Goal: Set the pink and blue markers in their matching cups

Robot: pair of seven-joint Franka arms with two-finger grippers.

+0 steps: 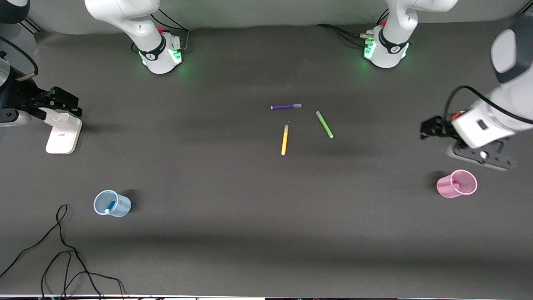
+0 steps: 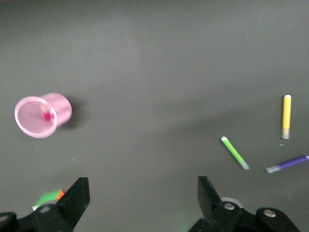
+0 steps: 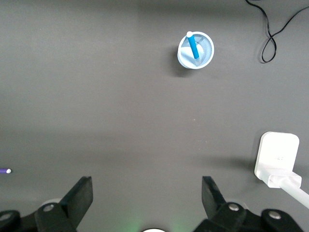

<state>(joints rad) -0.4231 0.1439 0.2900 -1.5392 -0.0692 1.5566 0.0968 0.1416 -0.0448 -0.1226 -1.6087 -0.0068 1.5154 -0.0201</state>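
Both halves of the job look done. The blue marker [image 3: 193,45] stands inside the pale blue cup [image 1: 120,207], leaning on its rim with the white tip up, and the pink marker [image 2: 47,116] shows as a magenta end down inside the pink cup [image 1: 446,187]. Taking the yellow pen [image 1: 285,140] as the landmark, the blue cup sits nearer the front camera and well toward the right arm's end of the table; the pink cup sits nearer the camera too, well toward the left arm's end. The green pen [image 1: 324,124] and purple pen [image 1: 286,106] lie near the yellow pen, none of them part of the task.

The left gripper [image 2: 142,198] hangs over bare table beside the pink cup, fingers spread wide and empty. The right gripper [image 3: 147,195] hovers beside a white stand [image 1: 63,131], likewise wide apart, holding nothing. Nothing appears left to place.
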